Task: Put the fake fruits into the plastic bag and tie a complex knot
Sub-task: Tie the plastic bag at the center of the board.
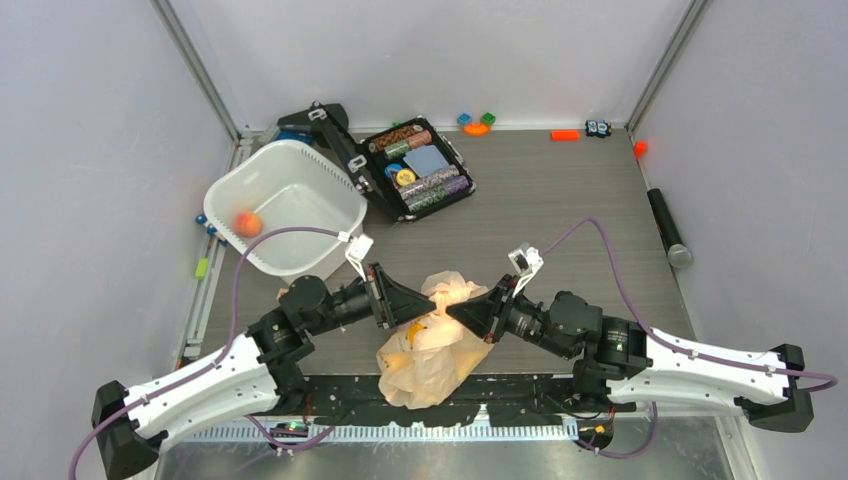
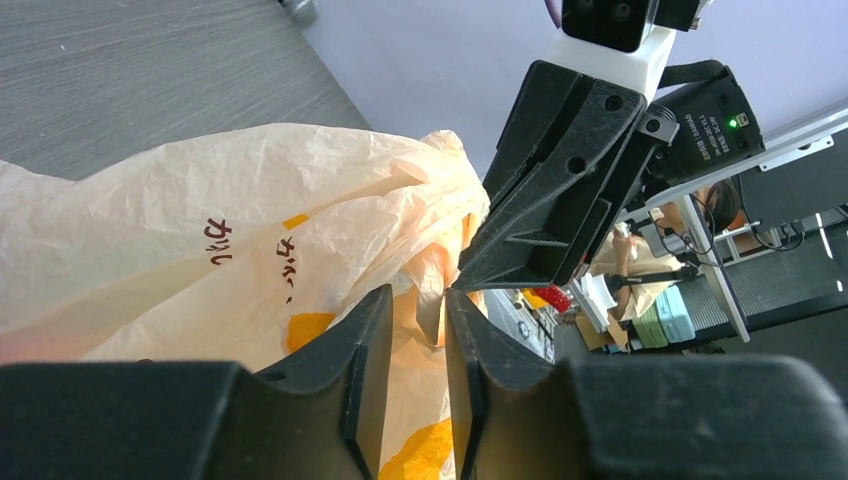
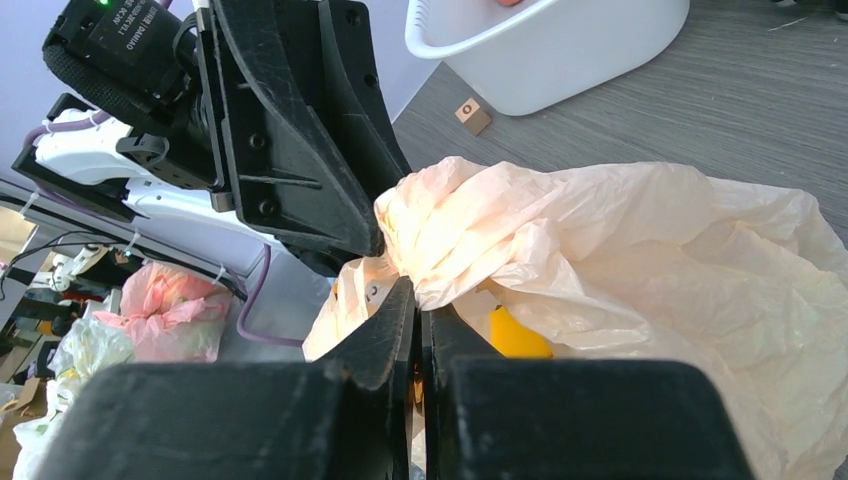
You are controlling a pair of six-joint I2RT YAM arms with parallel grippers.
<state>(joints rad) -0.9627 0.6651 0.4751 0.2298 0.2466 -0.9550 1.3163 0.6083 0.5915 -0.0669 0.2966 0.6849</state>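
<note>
Yellow fruit (image 3: 515, 335) half-hidden inside crinkled plastic bag (image 3: 650, 240)

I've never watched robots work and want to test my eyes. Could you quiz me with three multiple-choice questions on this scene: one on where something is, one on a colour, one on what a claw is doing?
1. Where does the small orange fruit lie?
A) in the white tub
B) on top of the plastic bag
C) held by the right claw

2. What colour is the plastic bag?
A) blue
B) pale peach
C) black

3. The right claw is:
A) wide open
B) shut on the plastic bag
C) out of view

Answers:
1 A, it sits on the tub's floor.
2 B, peach with yellow-orange marks.
3 B, its fingers pinch the bag's top.
</note>
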